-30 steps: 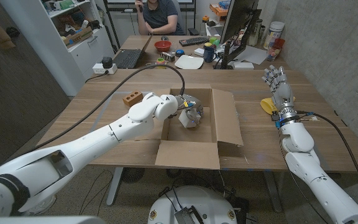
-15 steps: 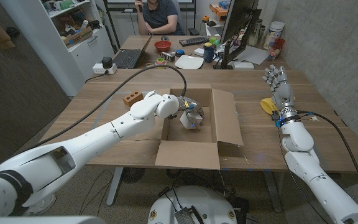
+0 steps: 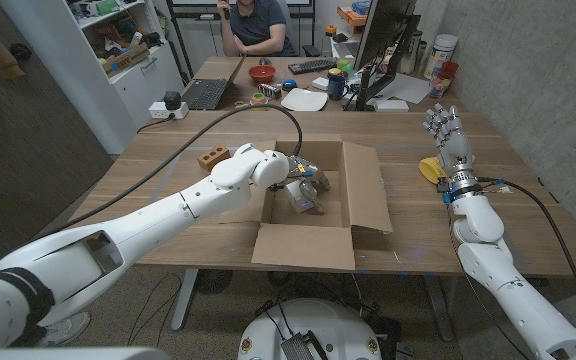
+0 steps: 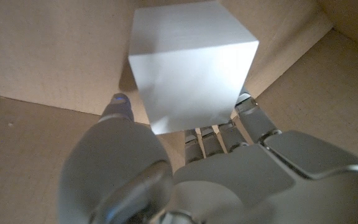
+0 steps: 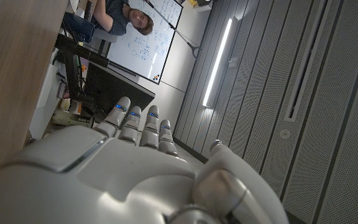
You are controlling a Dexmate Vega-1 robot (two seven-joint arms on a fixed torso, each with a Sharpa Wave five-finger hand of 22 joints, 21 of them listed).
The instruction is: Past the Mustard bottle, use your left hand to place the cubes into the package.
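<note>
Inside the open package (image 3: 362,203), near the desk's (image 3: 168,180) front edge, the left hand (image 3: 303,190) has let go of a white cube (image 4: 191,65), apparently on the floor. By the right edge, the right hand (image 3: 448,135) stands upright, fingers spread, empty, beside the mustard bottle (image 3: 430,169).

Brown brick (image 3: 213,158), laptop (image 3: 206,94), red bowl (image 3: 261,73)

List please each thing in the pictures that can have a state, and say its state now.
Cardboard box: open, flaps spread, on the table.
White cube: released by the left hand, inside the box.
Left hand: inside the box, opening around the cube.
Right hand: holds nothing, fingers pointing away from the robot.
Brown block: on the table, left of the box.
Yellow object: on the table, beside the right hand.
</note>
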